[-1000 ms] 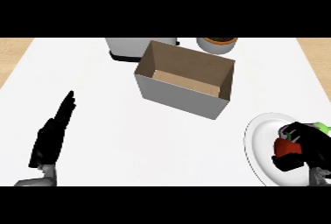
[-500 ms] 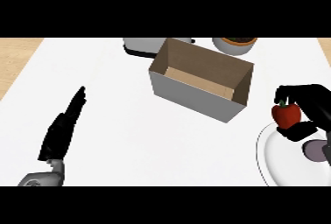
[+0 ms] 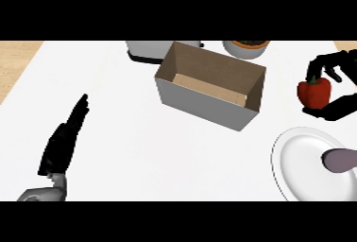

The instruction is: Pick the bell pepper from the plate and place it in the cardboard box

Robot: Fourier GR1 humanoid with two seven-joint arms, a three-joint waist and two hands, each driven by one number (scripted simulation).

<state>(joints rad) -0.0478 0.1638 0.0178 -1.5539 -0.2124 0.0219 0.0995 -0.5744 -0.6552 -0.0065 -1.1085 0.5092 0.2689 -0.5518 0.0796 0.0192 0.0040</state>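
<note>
A red bell pepper (image 3: 314, 93) hangs in the air right of the cardboard box (image 3: 211, 85), above the counter and beyond the plate's far edge. My right hand (image 3: 336, 88) is curled round it, fingers over its top and thumb under it. The open brown box stands at the counter's middle back, its inside bare. The white plate (image 3: 307, 165) lies at the lower right with a purple eggplant on its right side. My left hand (image 3: 64, 142) rests open at the lower left, fingers straight and pointing away.
A purple eggplant end (image 3: 340, 159) shows over the plate's right side. Behind the box stand a white rounded container (image 3: 148, 49) and a bowl-like pot with an orange rim (image 3: 246, 47). Wooden floor shows past the counter's left edge.
My right hand has carried the pepper up off the plate and toward the box's right side. The view has shifted, so the box sits lower and more central. The left hand stays resting.
</note>
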